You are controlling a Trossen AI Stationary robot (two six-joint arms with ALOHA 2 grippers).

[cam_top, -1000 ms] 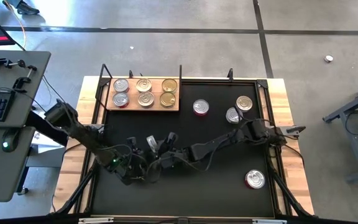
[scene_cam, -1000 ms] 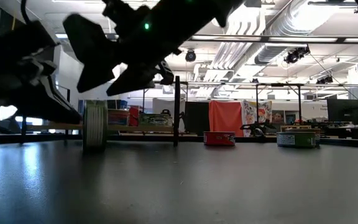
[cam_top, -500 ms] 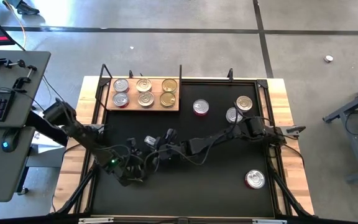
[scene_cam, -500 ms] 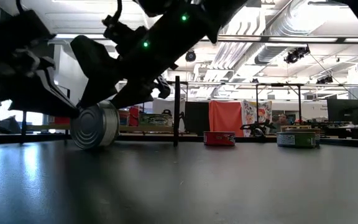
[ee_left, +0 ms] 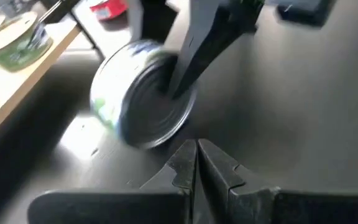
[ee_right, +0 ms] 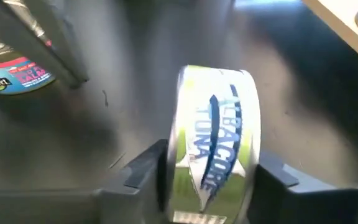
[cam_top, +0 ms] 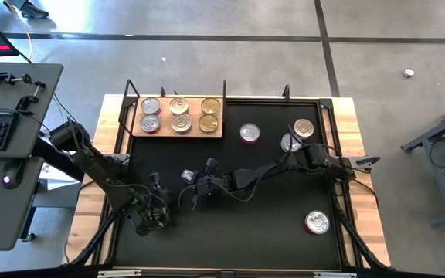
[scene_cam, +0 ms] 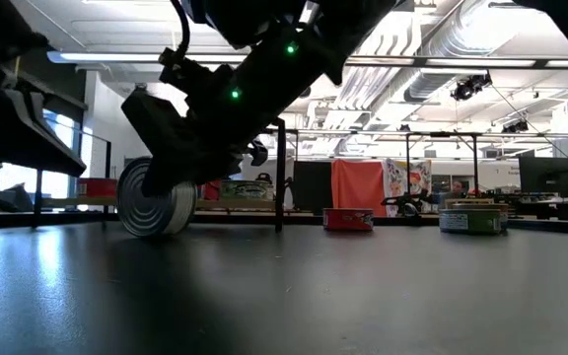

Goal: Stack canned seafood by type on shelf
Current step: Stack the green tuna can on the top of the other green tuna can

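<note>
Open workshop floor; a worktop (cam_top: 344, 131) carrying a black mat (cam_top: 269, 224). At the mat's far-left corner lies the wooden shelf (cam_top: 180, 133), bearing six tins in two rows: silver-lidded at left, gold-lidded at right. Four loose tins remain on the mat's right half, among them a red-sided tin (cam_top: 249, 133) just beside the shelf.

The right arm reaches across mid-mat. Its hand (ee_right: 207, 177) now has a finger on each flat face of an on-edge albacore tuna tin (ee_right: 215, 149), having narrowed from a wider stance a second ago; whether it is fully clamped cannot be told.

A second ago this tin stood on its rim between the two hands. The left hand (ee_left: 196, 163), fingers closed together and empty, has since drawn back toward the mat's near-left.

Judgement: the tin has passed to the right hand, and can next be carried to the shelf and laid on its matching stack.
</note>
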